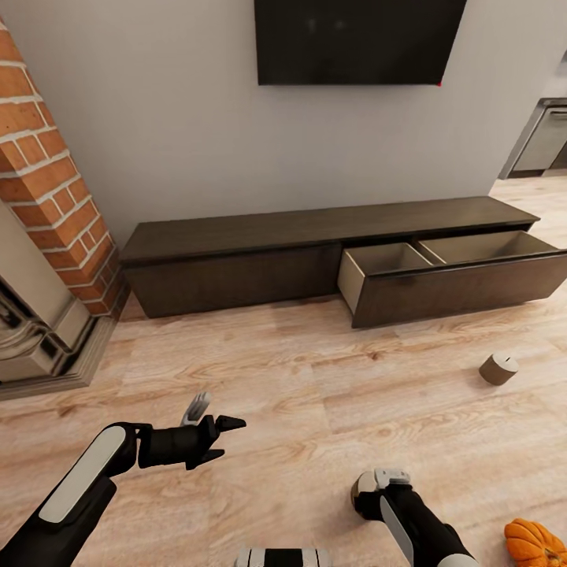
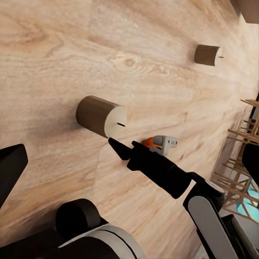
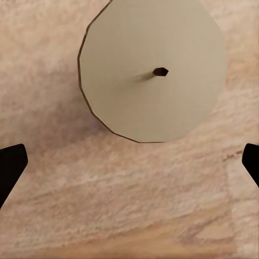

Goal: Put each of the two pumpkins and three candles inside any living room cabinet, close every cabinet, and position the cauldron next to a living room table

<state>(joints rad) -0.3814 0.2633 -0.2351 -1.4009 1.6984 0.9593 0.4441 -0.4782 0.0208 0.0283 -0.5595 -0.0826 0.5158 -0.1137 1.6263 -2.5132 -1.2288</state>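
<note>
The jaws of the left gripper [image 1: 214,438] are seen apart in the head view, where the arm is stretched low over the wooden floor [image 1: 315,394] with nothing between the jaws. The right gripper [image 1: 376,487] is pointed down at the floor near the lower edge of this view, and there it cannot be told whether its jaws are apart. The cabinet [image 1: 236,260] is placed along the grey wall under a dark screen [image 1: 358,39]. Its right drawer [image 1: 457,276] is pulled out and its pale inside is shown, while the left drawer front is shut. One candle [image 1: 498,368] is standing upright on the floor in front of the open drawer, well apart from both grippers. A pumpkin [image 1: 534,543] is seen at the lower right corner, on the floor beside the right arm. A brick column [image 1: 55,189] stands at the left.

In the left wrist view, two candles are seen on the floor: a near candle [image 2: 101,116] just beyond the dark finger [image 2: 154,166], and a far candle [image 2: 208,55].

In the right wrist view, the jaws are held wide apart, one fingertip [image 3: 11,167] at each side. The flat pale end of a candle [image 3: 154,67] with its small dark wick is seen on the floor ahead of them, not touched.
</note>
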